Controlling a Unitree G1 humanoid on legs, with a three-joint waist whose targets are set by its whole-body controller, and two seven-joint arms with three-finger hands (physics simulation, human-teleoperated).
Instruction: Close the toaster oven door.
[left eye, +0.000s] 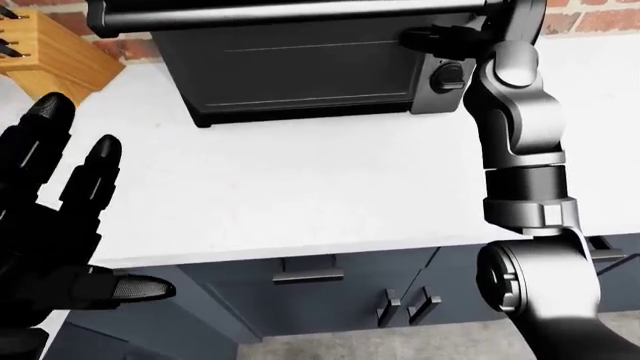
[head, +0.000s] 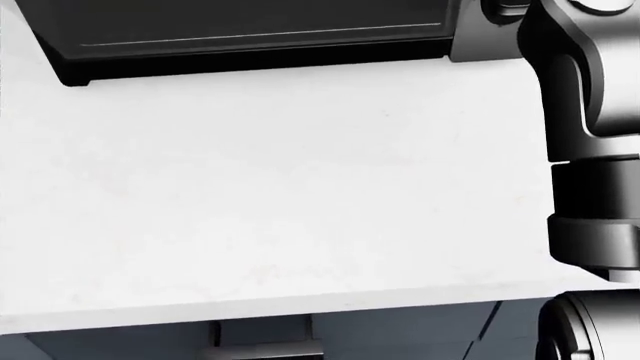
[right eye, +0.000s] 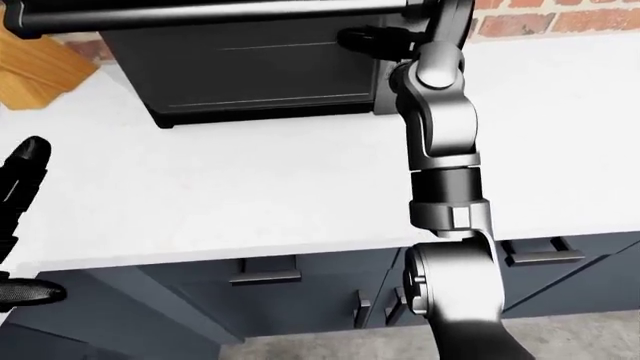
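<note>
the toaster oven (left eye: 300, 64) sits on the white worktop (left eye: 300, 187), close to the far edge by the brick wall (left eye: 590, 15). its dark door (left eye: 290, 67) looks almost up, with the long bar handle (left eye: 290, 13) across the top. i can't tell if it is shut all the way.

the right hand (left eye: 440, 37) reaches up to the right end of the door, next to the knob (left eye: 447, 73). its black fingers (left eye: 420, 37) lie against the door's right edge, under the handle. i can't tell if they are open or curled shut.

the left hand (left eye: 55, 217) waits low at the near left edge of the worktop. its fingers are spread wide and it holds nothing.

a wooden knife block (left eye: 50, 52) stands at the far left corner.

to do this step well, i think the right hand should push flat and slow on the door, straight toward the oven, until it stops. pushing near one end may twist it, so a push nearer the middle of the handle may be better. the oven could slide if the push is too hard.
</note>
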